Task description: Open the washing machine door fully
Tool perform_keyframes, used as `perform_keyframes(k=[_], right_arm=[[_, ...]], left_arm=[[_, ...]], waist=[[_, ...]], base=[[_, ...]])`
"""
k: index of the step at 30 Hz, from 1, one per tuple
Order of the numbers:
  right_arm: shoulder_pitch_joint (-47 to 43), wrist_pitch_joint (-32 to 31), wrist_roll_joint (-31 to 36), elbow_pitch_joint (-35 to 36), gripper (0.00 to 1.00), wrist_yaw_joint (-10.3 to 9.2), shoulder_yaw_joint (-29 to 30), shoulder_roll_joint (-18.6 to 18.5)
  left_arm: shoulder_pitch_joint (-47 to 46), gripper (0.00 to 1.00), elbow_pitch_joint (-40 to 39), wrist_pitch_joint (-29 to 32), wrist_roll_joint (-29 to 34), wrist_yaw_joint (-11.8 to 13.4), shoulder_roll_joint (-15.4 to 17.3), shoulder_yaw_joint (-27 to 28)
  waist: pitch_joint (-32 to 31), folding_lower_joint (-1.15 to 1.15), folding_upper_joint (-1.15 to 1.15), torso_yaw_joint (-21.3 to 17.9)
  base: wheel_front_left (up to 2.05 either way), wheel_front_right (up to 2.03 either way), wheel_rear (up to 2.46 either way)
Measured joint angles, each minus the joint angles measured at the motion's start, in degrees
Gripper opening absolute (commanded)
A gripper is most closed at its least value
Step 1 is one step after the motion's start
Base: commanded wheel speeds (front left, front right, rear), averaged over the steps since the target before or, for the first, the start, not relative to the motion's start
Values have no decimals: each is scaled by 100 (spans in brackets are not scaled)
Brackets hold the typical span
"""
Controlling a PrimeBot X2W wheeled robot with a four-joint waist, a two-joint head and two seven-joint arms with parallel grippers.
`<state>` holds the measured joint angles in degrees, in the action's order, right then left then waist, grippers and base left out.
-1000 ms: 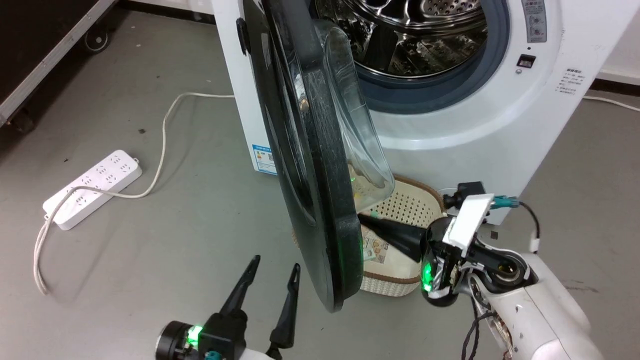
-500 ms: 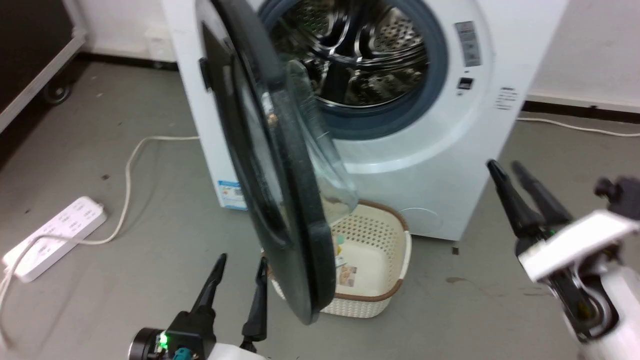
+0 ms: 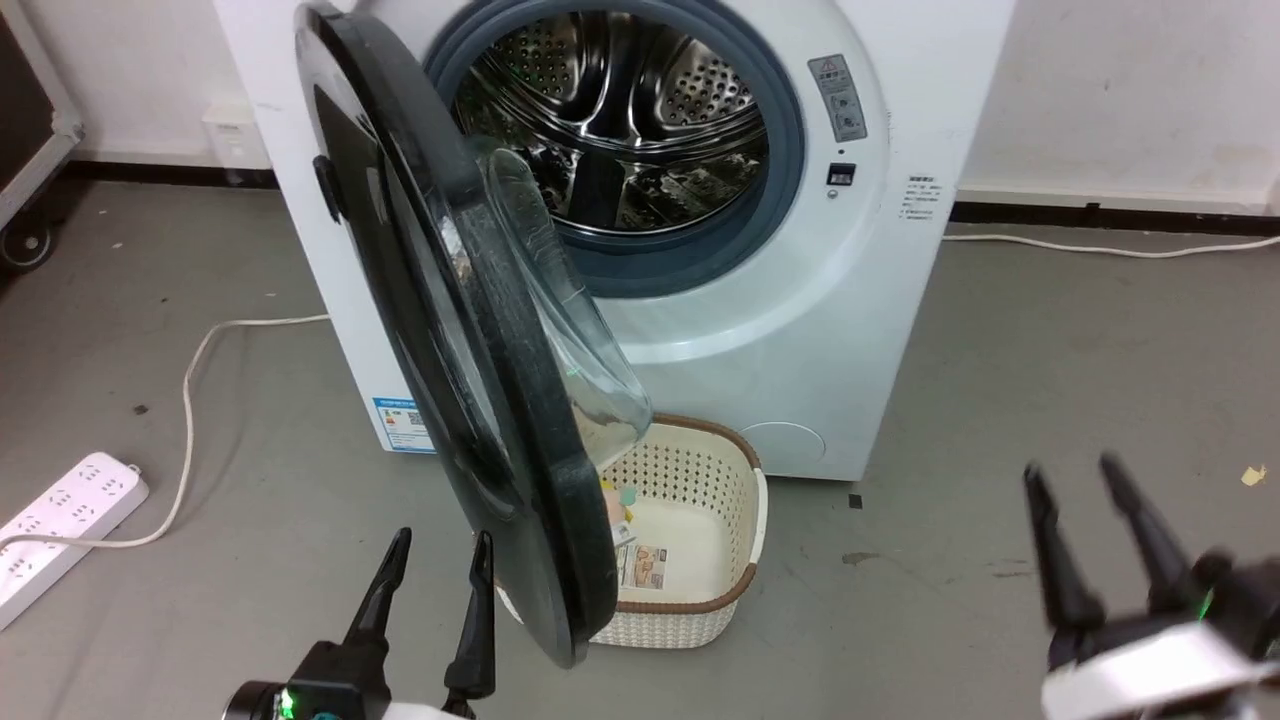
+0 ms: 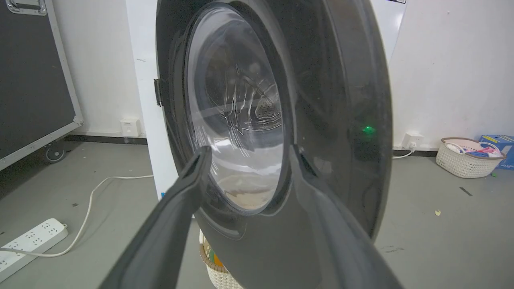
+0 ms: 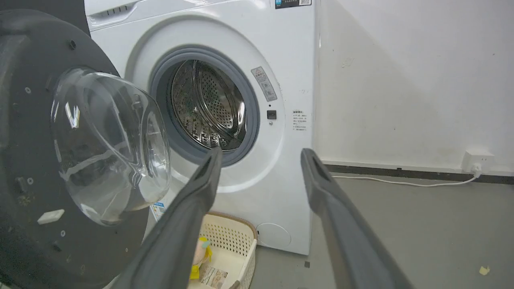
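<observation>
The washing machine door [image 3: 440, 320] stands swung out on its left hinge, edge-on to me, glass bowl [image 3: 560, 330] facing the open drum [image 3: 610, 120] of the washing machine [image 3: 800, 330]. My left tool [image 3: 442, 540] hangs low just beside the door's outer face, fingers [image 3: 378, 590] apart, gripping nothing. My right tool [image 3: 1069, 466], blurred, is well off to the right, fingers also apart and empty. A cream perforated basket [image 3: 690, 470] sits on the floor [image 3: 1000, 350] beneath the door.

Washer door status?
Jaws open, empty: left gripper, right gripper. Task: washing machine door wide open, drum exposed. Nearby: basket under door's lower edge.
</observation>
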<state>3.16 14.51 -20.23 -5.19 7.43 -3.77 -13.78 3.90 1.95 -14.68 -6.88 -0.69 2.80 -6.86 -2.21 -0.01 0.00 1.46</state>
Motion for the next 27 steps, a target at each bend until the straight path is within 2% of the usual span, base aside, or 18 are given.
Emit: perform_keyframes(k=[4,10,20,21,22,23,27], right_arm=[[-541,22,553,115,100,0,229,461],[-895,22,976,234,100,0,300,828],[-983,22,1110,244,100,0,325,1016],[-983,22,1110,247,100,0,325,1021],[-983,22,1110,247,100,0,327,1024],[-982,22,1110,248,100,0,332,1025],[-976,22,1106,257,100,0,337,1034]], left_arm=[[65,100,33,0,8,-49,0,4],[69,100,244,0,8,-51,0,3],[68,100,370,0,49,-109,0,-26],[67,84,372,0,49,-120,0,-36],[67,23,372,0,49,-135,0,-43],[66,0,372,0,49,-142,0,-46],[48,0,312,0,34,-197,-1,-55]], waist=[[-3,0,0,18],[-5,1,0,57],[12,1,0,28],[12,1,0,26],[14,1,0,24],[16,1,0,22],[34,1,0,24]], base=[[0,0,0],[0,0,0],[0,0,0],[0,0,0],[0,0,0],[0,0,0],[0,0,0]])
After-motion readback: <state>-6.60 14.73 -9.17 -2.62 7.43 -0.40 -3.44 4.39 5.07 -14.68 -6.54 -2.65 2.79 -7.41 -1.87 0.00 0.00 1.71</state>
